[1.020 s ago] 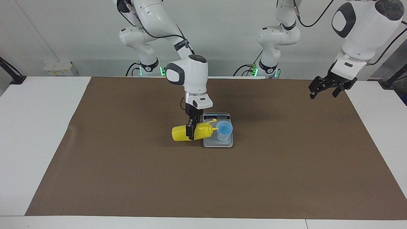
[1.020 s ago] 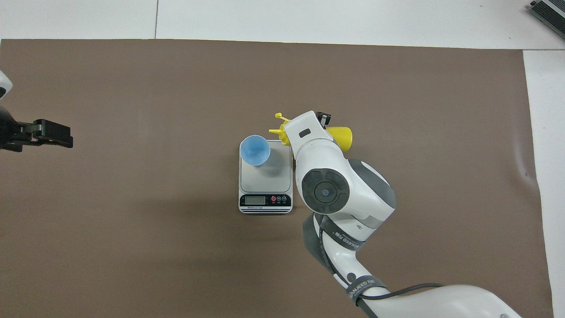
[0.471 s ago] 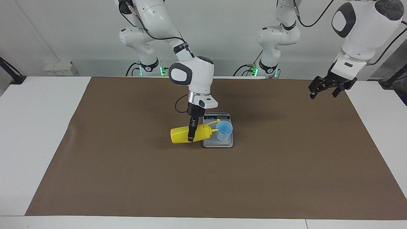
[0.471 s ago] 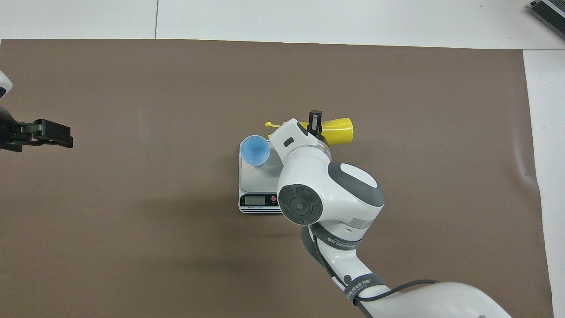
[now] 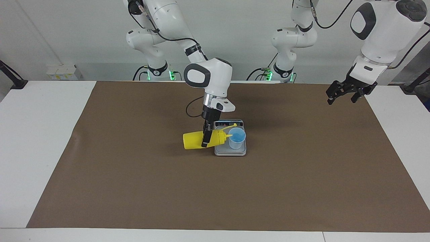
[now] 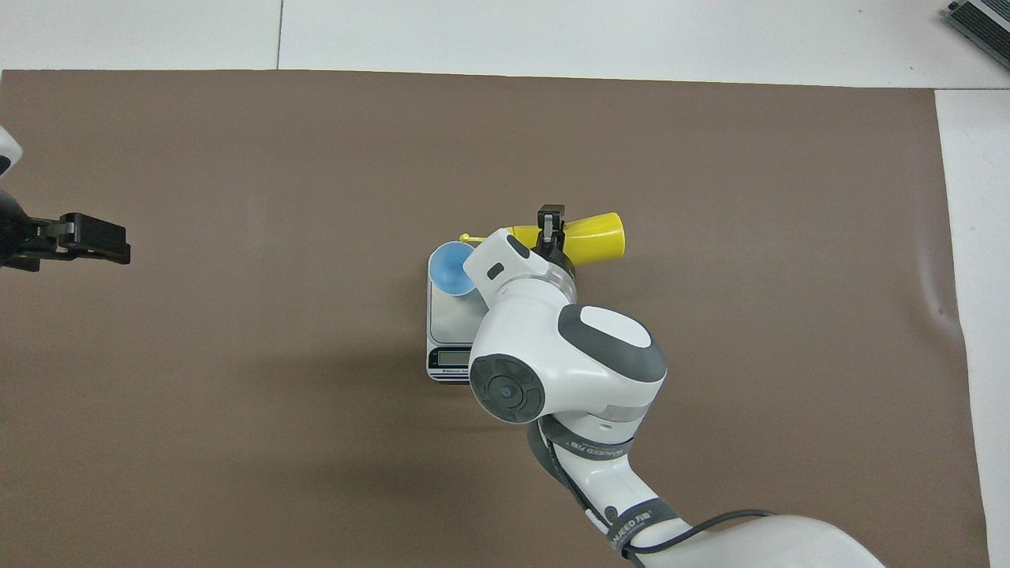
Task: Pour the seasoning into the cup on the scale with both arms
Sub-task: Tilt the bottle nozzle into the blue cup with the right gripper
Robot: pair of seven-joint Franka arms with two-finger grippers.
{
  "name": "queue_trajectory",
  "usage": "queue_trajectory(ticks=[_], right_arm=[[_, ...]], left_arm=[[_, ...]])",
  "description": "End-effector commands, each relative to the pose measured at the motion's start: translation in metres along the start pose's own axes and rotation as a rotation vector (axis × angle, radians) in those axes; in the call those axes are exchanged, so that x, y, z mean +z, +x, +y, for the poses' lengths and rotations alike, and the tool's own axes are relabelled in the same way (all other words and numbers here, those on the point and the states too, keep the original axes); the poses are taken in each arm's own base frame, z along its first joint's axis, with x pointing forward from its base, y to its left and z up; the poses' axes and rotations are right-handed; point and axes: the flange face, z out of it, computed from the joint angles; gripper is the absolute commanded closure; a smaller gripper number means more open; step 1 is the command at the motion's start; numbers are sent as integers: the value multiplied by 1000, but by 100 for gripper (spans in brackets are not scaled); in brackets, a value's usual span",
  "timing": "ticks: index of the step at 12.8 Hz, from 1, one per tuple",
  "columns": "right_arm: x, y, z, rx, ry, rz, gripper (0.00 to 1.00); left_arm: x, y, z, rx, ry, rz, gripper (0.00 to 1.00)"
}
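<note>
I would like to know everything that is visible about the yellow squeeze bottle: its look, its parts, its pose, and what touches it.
The bright yellow plastic squeeze bottle is cylindrical, with a ribbed nozzle cap and a thin tip cap hanging loose on its tether. It is held about level in the air, its nozzle at the rim of the small light-blue translucent plastic cup that stands on the flat silver-grey digital scale. The right arm's black claw is shut on its middle; nothing else is seen touching it.

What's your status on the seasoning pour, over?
Right gripper shut on yellow bottle, tipped sideways, nozzle at cup on scale. Left gripper open, waiting aside. Nothing blocking.
</note>
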Motion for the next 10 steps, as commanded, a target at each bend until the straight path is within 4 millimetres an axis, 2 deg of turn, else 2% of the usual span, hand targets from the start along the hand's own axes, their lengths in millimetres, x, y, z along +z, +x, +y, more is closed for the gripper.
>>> queue_trajectory(ticks=[1, 5, 8, 10], right_arm=[[-18, 0, 5, -4, -77, -46, 73], [-23, 2, -3, -37, -138, -61, 73], [-26, 22, -22, -38, -213, -114, 74], [-25, 21, -23, -45, -238, -126, 74]], left_arm=[[-4, -7, -1, -13, -10, 0, 0], [-4, -7, -1, -13, -10, 0, 0], [-4, -7, -1, -13, -10, 0, 0], [-4, -7, -1, -13, -10, 0, 0]])
